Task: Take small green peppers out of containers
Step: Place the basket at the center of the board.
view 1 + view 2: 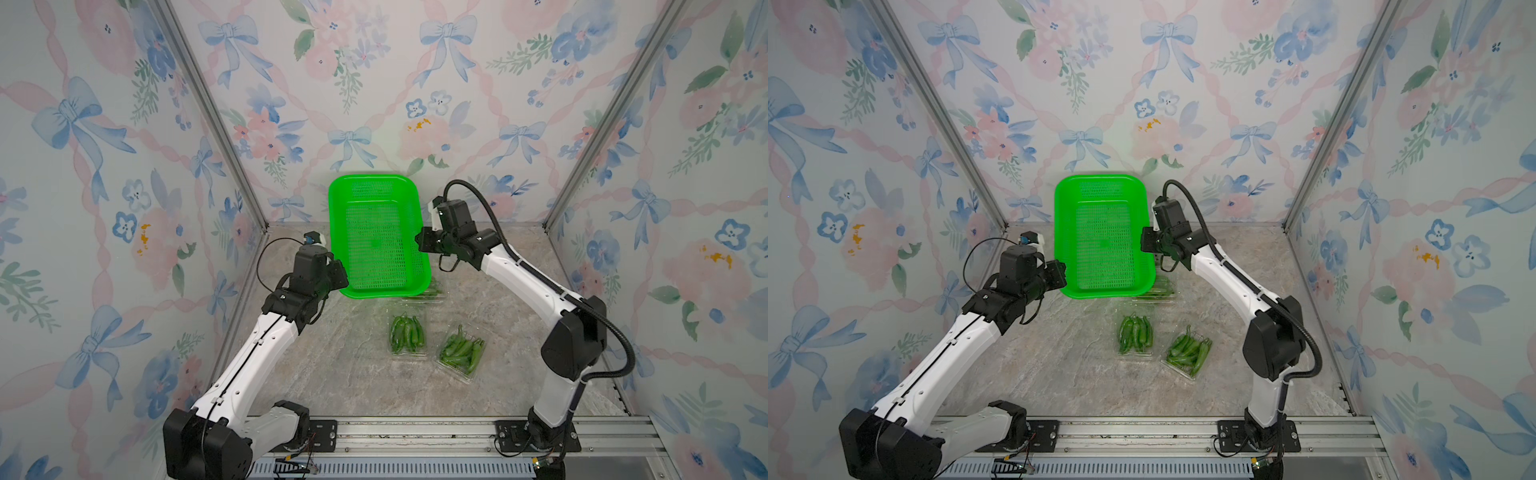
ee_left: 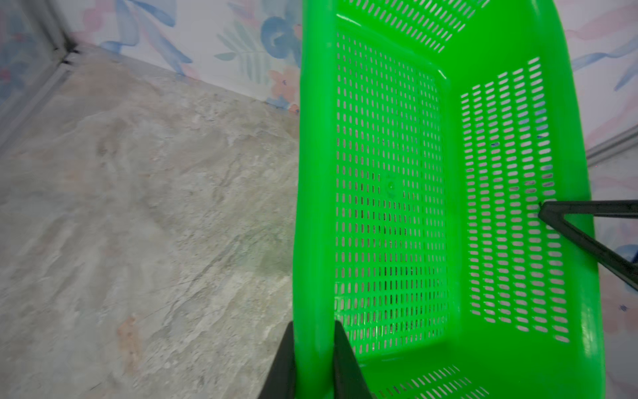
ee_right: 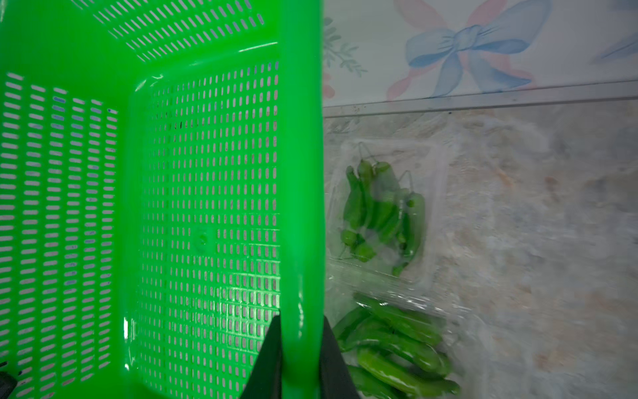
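— Item: green basket [image 1: 365, 178], empty, tilted, held aloft. Held how?
— By left gripper [image 2: 313, 324] and right gripper [image 3: 301, 317], each pinched narrow on an opposite rim.
— And the small green peppers [image 1: 406, 334]?
— All inside clear containers [image 3: 436, 193]: two partly beneath the basket, two near its front edge.
— Hazard?
— I'd judge a pinch slipping off the thin rim; the basket drops and crushes those beneath.

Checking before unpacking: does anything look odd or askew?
The green basket is held up, tilted, gripped on opposite rims by the left tool and right tool. It is empty and hides most of a pepper container.
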Robot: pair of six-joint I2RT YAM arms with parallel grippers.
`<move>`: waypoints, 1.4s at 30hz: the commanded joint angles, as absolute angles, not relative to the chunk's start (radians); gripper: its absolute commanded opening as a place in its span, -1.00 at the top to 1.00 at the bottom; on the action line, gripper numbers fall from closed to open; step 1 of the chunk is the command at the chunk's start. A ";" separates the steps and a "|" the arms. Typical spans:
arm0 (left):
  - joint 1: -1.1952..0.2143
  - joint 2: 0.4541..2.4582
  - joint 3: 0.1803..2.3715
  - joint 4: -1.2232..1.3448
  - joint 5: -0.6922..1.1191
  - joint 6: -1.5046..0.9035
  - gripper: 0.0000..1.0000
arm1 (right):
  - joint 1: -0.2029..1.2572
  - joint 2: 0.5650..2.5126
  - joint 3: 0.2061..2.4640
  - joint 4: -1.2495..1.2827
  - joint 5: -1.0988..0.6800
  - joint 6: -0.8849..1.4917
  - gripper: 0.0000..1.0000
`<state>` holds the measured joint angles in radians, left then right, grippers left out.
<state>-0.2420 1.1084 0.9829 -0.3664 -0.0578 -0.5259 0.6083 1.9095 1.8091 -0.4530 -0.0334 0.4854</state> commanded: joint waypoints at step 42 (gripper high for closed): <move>0.367 1.356 0.922 -0.288 0.022 -0.430 -0.30 | 0.899 2.471 2.281 -0.492 -0.133 0.531 -0.22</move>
<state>0.3737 1.3903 0.9062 -0.3008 0.0120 -0.4236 0.9096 2.5504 2.3085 -0.4599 -0.1398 0.5758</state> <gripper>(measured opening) 0.648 0.586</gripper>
